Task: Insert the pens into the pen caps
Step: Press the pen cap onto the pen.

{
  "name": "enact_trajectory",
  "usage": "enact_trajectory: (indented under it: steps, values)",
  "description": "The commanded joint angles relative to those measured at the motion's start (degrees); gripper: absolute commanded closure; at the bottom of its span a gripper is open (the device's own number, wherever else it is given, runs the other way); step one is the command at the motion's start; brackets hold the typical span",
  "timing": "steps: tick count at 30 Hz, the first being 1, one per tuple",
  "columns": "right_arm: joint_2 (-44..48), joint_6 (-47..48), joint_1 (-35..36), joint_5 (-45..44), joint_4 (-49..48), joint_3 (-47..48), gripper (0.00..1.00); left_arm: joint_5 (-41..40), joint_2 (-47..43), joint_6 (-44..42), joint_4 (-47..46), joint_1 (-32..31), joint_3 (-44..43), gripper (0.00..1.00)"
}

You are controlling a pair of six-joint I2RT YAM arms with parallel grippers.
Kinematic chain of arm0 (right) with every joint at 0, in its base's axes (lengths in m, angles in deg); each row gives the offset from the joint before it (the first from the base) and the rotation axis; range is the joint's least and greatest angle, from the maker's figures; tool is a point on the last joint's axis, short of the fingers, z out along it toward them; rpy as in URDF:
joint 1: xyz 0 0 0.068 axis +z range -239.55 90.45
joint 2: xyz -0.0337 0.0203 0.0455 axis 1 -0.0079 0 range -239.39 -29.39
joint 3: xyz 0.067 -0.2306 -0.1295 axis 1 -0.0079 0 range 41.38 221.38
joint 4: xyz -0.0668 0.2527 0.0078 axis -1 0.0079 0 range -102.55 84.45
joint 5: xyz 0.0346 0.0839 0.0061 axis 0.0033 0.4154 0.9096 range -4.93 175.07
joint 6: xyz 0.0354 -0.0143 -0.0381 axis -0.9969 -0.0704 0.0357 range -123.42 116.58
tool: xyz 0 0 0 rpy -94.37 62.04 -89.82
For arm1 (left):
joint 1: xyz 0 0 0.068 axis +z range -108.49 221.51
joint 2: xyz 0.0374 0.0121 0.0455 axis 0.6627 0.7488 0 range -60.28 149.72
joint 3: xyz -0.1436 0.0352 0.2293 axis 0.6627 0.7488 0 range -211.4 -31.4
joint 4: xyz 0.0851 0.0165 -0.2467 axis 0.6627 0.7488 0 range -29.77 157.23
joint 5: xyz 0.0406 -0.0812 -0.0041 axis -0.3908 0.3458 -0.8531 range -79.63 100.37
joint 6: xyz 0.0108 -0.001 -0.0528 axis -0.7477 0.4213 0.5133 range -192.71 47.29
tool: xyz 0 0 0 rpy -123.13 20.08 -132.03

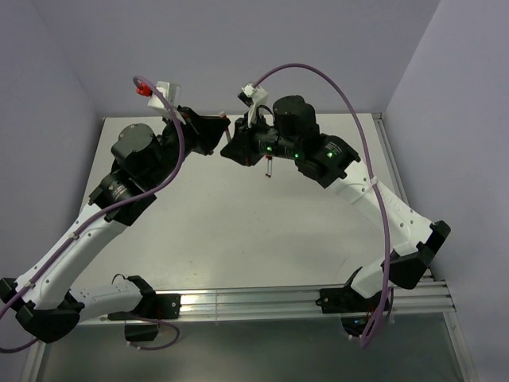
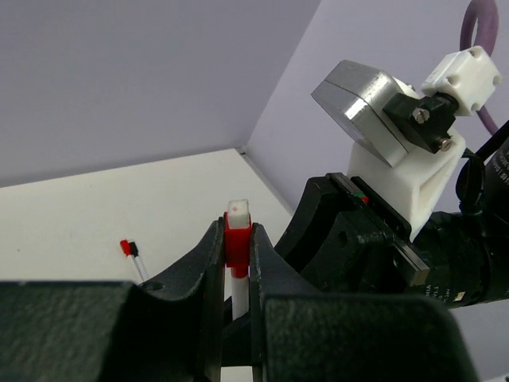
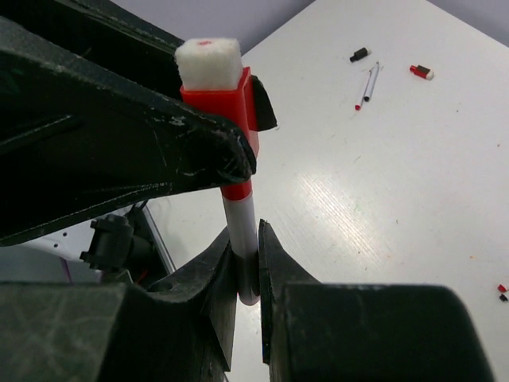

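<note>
Contact is made at both ends of one pen. The left jaws are closed on a short, squarish red plastic cap (image 3: 223,99) with a white block-like top, seen in the upper left of the right wrist view. The cap stands upright between them, its top poking above their tips. Straight below it, at the bottom centre of that frame, the right jaws are closed on the barrel of a thin white-barrelled marker pen (image 3: 241,227), holding it upright. The pen's red upper end runs up into the cap, so pen and cap are joined and span the gap between the two pairs of jaws. How deep the pen sits I cannot tell.

Beyond them lies the white counter (image 3: 382,207). In the upper right of the right wrist view, well apart from the jaws, lie a loose black cap (image 3: 359,54), two thin white pens (image 3: 367,86) close side by side, and a loose red cap (image 3: 421,72). At the lower right edge are two tiny red and black specks (image 3: 501,292), too small to identify.
</note>
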Motion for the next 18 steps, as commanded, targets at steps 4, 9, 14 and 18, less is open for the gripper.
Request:
enact_trajectory:
  steps: [4,9,14,18]
  values:
    - [2.9,-0.8,-4.3,-5.3,-21.5,9.9,1.0,6.3,0.4,1.3,15.5,-2.1,6.9,1.0]
    - [3.8,-0.7,-4.3,-5.1,-23.2,8.4,1.0,7.8,1.4,1.1,16.1,-3.2,7.9,1.0]
    - [3.6,-0.1,-4.3,-4.7,-23.3,8.8,1.0,9.2,1.8,1.1,16.1,-3.5,8.5,1.0]
    - [3.7,0.0,-4.3,-4.8,-23.4,9.3,1.0,10.2,2.5,1.0,16.8,-3.9,8.6,1.0]
